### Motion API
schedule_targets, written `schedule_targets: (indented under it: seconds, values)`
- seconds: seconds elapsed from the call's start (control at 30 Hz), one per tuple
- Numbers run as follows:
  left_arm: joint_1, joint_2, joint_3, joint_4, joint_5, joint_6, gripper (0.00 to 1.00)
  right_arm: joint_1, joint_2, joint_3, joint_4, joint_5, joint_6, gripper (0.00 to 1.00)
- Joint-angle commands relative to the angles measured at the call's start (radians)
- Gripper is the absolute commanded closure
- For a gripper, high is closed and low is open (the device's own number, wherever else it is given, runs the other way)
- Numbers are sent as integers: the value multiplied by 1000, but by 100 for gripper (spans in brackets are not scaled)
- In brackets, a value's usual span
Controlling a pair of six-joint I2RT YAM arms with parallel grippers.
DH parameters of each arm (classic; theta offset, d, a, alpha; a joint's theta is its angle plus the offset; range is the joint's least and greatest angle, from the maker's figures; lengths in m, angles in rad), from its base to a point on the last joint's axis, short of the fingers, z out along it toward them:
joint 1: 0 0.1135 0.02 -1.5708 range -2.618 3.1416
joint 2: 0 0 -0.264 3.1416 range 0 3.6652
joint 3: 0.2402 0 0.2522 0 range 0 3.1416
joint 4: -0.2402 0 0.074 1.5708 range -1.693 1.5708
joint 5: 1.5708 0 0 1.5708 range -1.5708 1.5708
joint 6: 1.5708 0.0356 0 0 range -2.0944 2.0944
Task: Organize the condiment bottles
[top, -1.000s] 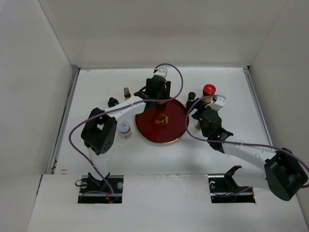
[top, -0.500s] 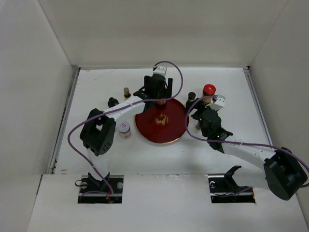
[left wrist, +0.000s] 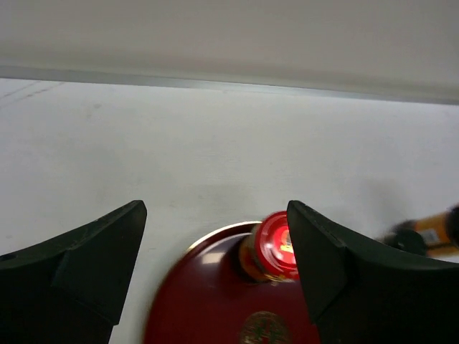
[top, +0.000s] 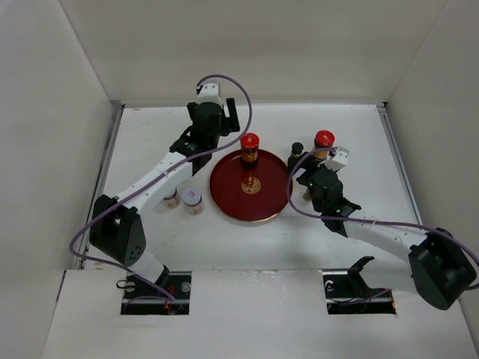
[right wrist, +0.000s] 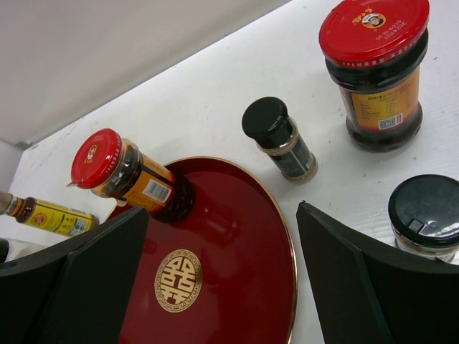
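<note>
A red-capped jar (top: 249,147) stands upright on the far edge of the round red tray (top: 251,200). It also shows in the left wrist view (left wrist: 276,244) and the right wrist view (right wrist: 129,175). My left gripper (top: 212,138) is open and empty, behind and left of that jar (left wrist: 215,208). A second red-capped jar (top: 323,140) and a slim black-capped bottle (top: 297,152) stand right of the tray. My right gripper (top: 307,178) is open and empty at the tray's right edge (right wrist: 222,209). Two white-lidded jars (top: 192,200) stand left of the tray.
A black-lidded jar (right wrist: 427,211) sits close to my right finger. A yellowish bottle (right wrist: 50,215) lies beyond the tray's left side. My left arm (top: 157,176) covers the table left of the tray. White walls (top: 75,134) enclose the table.
My left gripper has let go of the red-capped jar, which now stands on the tray's far edge, and has drawn back to the left. The right arm has not moved.
</note>
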Motion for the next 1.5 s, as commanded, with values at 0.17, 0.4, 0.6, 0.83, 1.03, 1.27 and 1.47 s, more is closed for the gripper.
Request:
schedule_targets:
  seconds: [0.17,0.4,0.6,0.83,1.03,1.27,1.47]
  values:
    - [122,21,-78,-41,-173,-13,29,-3,20,27,26,-40,5,9]
    - [165,102,-81,-29,-122,-24,43,-3,38,36,23,-47,1,9]
    - [176,144,-75,-41,-128,-33,54,-3,43,36,24,-48,-2,9]
    - [168,136,-104,-46,-131,-46,66,-3,53,42,24,-50,-1,9]
    - [160,118,-119,-66,-140,-55,82,-3,46,37,24,-50,1,9]
    - [116,18,-107,-49,-151,-53,86,-3,52,42,21,-50,-1,9]
    - [45,-36,-98,-17,-157,-32,86,-3,50,42,21,-53,-1,9]
